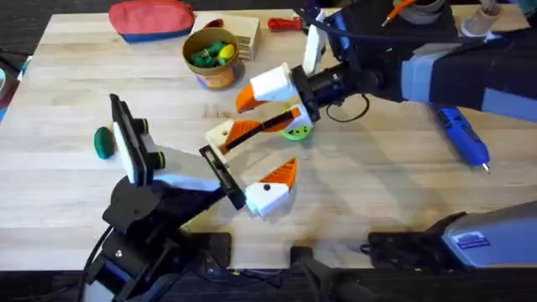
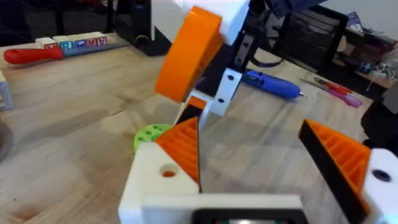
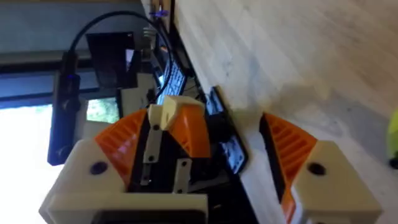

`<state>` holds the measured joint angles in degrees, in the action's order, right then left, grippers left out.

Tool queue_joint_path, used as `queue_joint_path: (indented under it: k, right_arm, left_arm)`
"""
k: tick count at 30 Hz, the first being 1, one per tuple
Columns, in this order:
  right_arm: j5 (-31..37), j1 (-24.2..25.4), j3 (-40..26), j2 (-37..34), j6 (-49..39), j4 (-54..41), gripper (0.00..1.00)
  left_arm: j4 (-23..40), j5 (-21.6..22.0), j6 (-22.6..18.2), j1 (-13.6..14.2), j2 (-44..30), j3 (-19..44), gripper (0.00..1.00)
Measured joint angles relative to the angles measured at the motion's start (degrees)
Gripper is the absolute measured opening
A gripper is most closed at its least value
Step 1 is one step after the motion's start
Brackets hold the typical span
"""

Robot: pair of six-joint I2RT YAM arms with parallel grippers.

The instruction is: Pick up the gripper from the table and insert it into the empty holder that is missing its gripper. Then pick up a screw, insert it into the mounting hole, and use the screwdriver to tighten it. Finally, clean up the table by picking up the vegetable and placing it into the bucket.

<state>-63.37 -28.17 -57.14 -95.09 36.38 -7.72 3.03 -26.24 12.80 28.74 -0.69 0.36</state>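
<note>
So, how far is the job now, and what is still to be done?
The fin is in its holder; nothing else looks finished yet. In hand: the left gripper is open and meets the right gripper at mid-table, beside a lime disc. Left to do: the screwdriver lies untouched on the table, and the vegetable sits on the table, not in the bucket.

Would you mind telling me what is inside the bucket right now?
The bucket holds green and yellow toy pieces. Its wall hides anything lying deeper. The dark green vegetable is not inside; it lies on the table beside the left arm.
</note>
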Motion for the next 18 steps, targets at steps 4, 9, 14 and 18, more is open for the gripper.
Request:
queue_joint_path:
  k: [4,9,14,18]
  right_arm:
    - [5.27,3.78,-0.70,0.00,-7.77,-4.38,0.992]
    - [16.86,8.96,-6.15,0.00,-21.95,-21.14,0.993]
    - [36.51,7.71,-10.03,0.33,-39.68,-30.36,0.993]
    - [47.40,2.12,-10.03,0.31,-47.63,-31.33,0.826]
  left_arm:
    - [0.00,-0.11,0.00,0.00,0.01,0.00,0.987]
    - [0.00,-0.13,-0.04,0.01,0.00,0.00,0.988]
    - [0.00,-0.12,-0.22,0.00,0.02,0.00,0.988]
    - [0.00,-0.13,-0.35,-0.01,0.00,0.00,0.988]
